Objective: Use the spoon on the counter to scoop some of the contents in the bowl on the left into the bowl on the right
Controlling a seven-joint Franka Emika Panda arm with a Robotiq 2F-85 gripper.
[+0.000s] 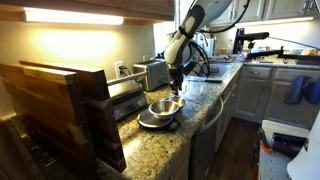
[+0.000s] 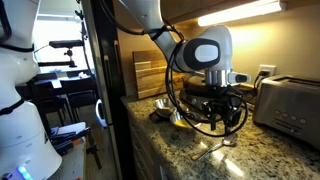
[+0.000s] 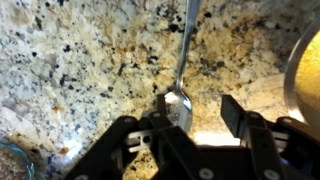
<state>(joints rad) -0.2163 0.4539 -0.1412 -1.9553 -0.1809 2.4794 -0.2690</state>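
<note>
A metal spoon (image 3: 181,70) lies on the speckled granite counter (image 3: 80,60), its handle running away from me and its scoop end beside my left finger (image 3: 163,108). My gripper (image 3: 198,106) hovers over it with the jaws apart and nothing clamped between them. In an exterior view the spoon (image 2: 216,148) lies flat on the counter below the gripper (image 2: 215,95). Two metal bowls (image 1: 165,105) (image 1: 156,120) stand close together on the counter just in front of the gripper (image 1: 176,82). Something yellow can be made out in one bowl.
A toaster (image 2: 288,105) stands on the counter beside the arm, and a wooden cutting board (image 1: 60,105) stands behind the bowls. A bowl rim (image 3: 310,70) shows at the wrist view's right edge. The counter edge (image 1: 215,105) drops off to grey cabinets.
</note>
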